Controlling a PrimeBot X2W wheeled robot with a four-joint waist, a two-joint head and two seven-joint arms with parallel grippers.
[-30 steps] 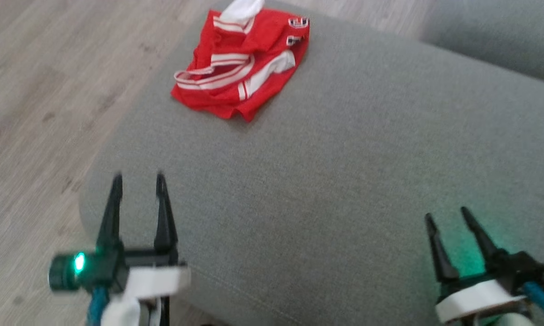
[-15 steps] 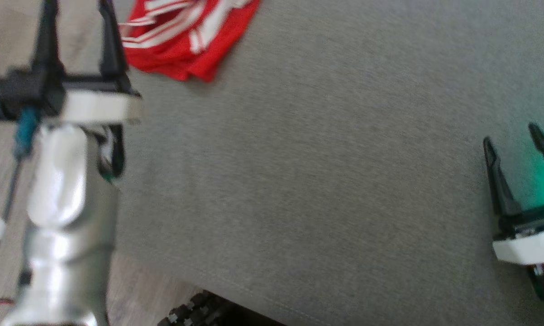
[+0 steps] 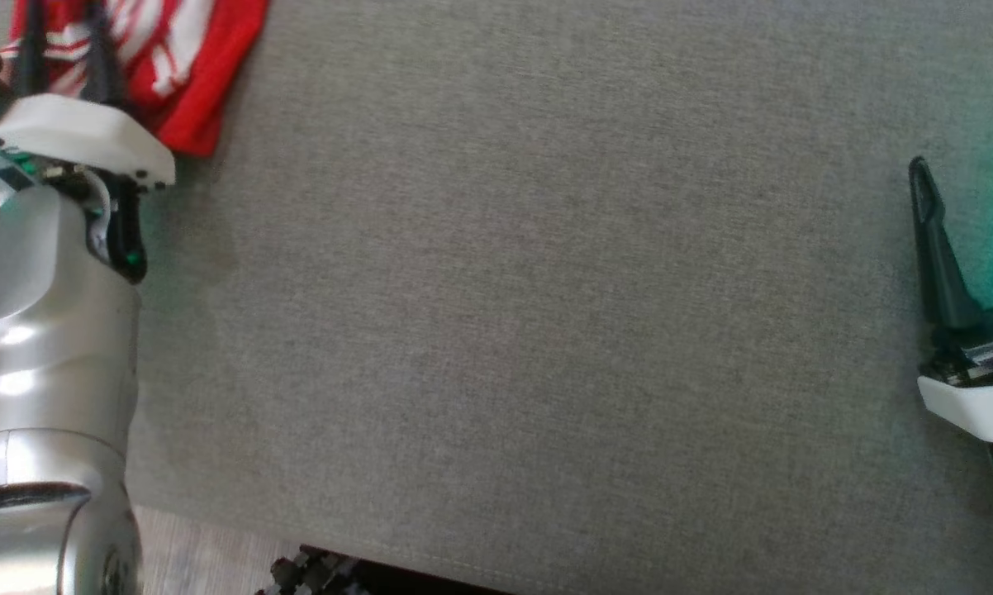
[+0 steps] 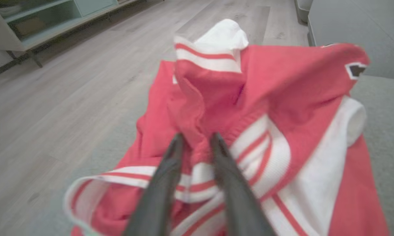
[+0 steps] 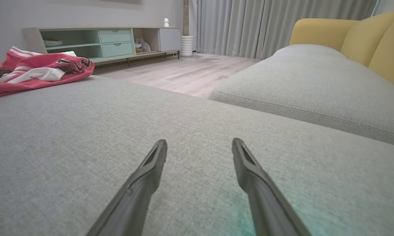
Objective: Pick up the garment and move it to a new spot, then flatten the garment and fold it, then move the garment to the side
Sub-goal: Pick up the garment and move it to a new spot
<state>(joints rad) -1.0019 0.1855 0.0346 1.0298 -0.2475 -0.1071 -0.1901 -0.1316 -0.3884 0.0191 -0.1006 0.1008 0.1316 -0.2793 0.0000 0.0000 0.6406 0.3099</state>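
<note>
Straddles a fold of red-and-white jersey point(image 4: 282, 98) with left gripper point(image 4: 198, 141), far left on grey sofa cushion point(image 3: 546, 330); cannot tell if pinching. Holds right gripper point(image 5: 199, 146) spread, near right.

I see a wide grey upholstered seat point(image 5: 85, 131), a second grey cushion point(image 5: 315, 82) just beside it, and a yellow armchair point(image 5: 347, 36) behind that. Pale wood floor point(image 5: 190, 70) runs to a low cabinet point(image 5: 102, 41) with mint-green drawers against a plain wall point(image 5: 52, 13). Grey curtains point(image 5: 265, 26) hang full length.
</note>
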